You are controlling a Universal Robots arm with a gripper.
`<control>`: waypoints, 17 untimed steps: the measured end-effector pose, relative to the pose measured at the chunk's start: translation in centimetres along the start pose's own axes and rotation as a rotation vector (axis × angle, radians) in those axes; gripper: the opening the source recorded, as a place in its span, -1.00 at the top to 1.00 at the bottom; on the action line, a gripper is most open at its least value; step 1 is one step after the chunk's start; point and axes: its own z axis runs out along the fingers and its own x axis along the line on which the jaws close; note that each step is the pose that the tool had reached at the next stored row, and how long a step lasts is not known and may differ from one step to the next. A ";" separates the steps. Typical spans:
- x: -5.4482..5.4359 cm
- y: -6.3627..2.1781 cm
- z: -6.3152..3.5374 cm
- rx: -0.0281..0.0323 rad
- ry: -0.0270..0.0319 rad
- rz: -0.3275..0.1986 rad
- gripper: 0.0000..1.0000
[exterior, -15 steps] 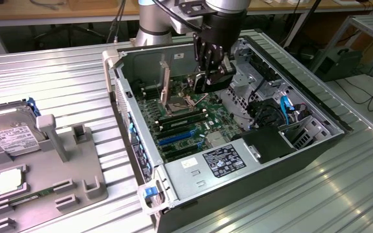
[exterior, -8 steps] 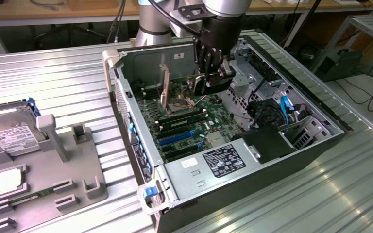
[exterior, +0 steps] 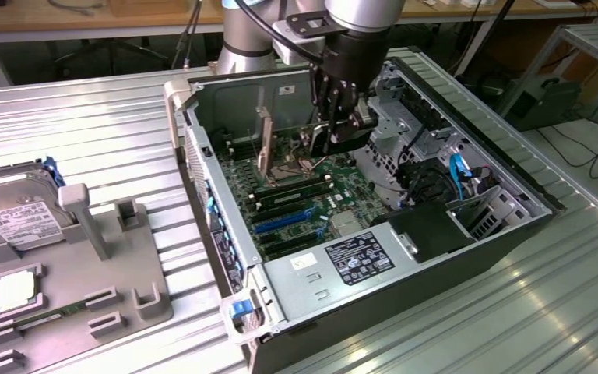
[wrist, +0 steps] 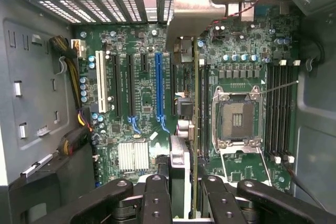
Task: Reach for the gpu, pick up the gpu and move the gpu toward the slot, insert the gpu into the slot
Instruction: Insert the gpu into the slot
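Ribbed metal worktop point(exterior: 91, 132), with an open PC case point(exterior: 434, 312) laid on its side on it. Hand point(exterior: 338, 117) was positioned inside the case, over the motherboard point(wrist: 142, 124). Gpu point(wrist: 189, 3) was pinched edge-on between the fingers point(wrist: 157, 198), bracket end toward the rear slot covers. Card was held between the blue slot point(wrist: 159, 85) and the CPU socket point(wrist: 236, 119), not in the slot. Hard drive point(exterior: 13, 214) was parked on the grey fixture point(exterior: 122, 273) at the exterior view's left.

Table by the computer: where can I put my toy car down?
Bare table lies at the exterior view's left, bordered by the grey holder and the computer case, and again at the lower right. Inside the case it's crowded: motherboard, cables, pincer.
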 end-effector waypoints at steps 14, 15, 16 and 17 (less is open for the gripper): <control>0.2 0.74 0.38 -0.0016 0.0000 -0.004 0.44; 0.3 0.76 0.46 -0.0015 0.0003 -0.005 0.44; 0.3 0.82 0.55 -0.0018 0.0012 -0.006 0.44; 0.3 0.92 0.62 -0.0021 0.0021 -0.006 0.44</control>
